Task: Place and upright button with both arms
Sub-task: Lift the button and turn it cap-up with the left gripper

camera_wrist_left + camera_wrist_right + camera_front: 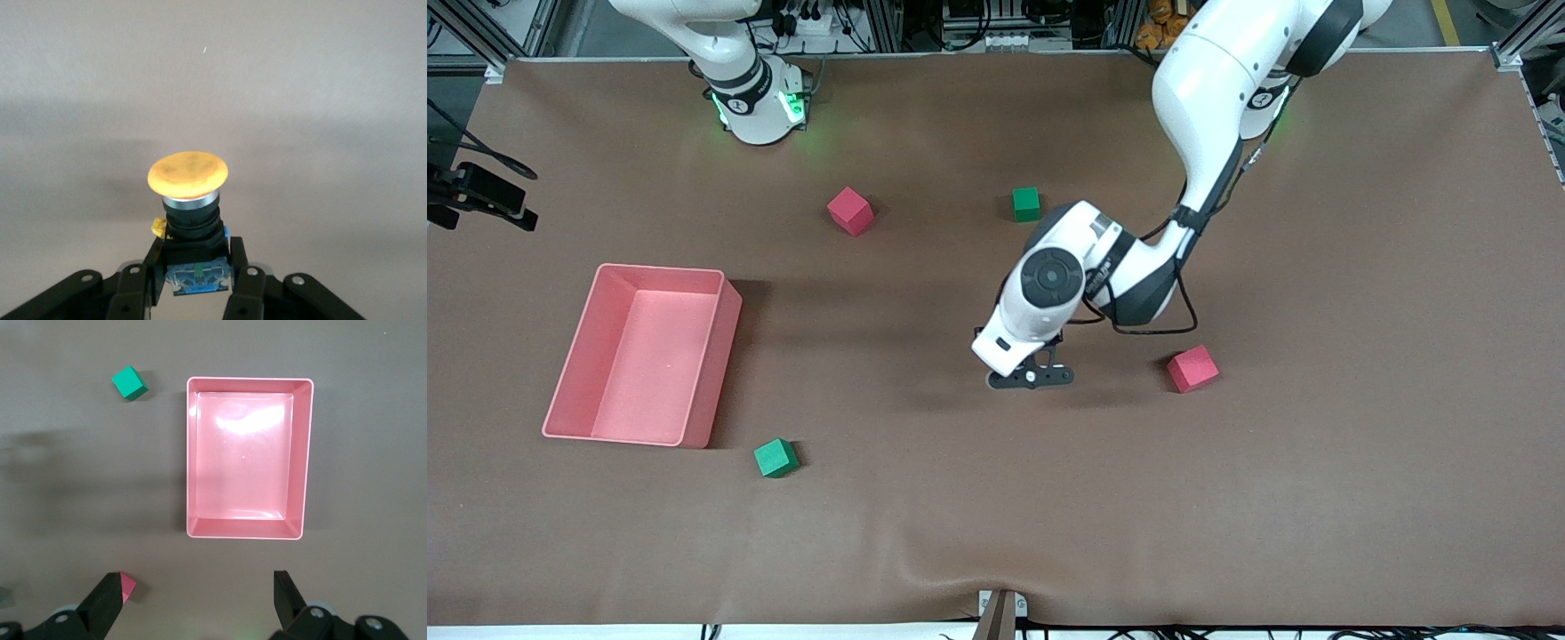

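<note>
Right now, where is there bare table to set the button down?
Bare mat lies between the left gripper and the green cube, and along the table's near edge. The pink bin bounds it toward the right arm's end; a red cube sits close beside the gripper.

Arms: two, a left arm (1209, 98) and a right arm (738, 76)
Grippers: two, the left gripper (198, 283) and the right gripper (200, 603)
Buttons: one, an orange-capped button (189, 175) on a black body
Red cubes: two, a red cube (850, 211) toward the arms' bases and a second red cube (1192, 368) toward the left arm's end
Green cubes: two, a green cube (1026, 204) near the first red one and a second green cube (775, 458) by the tray's corner
Pink trays: one, a pink tray (716, 356)
Tables: one, a brown table (1360, 462)
</note>
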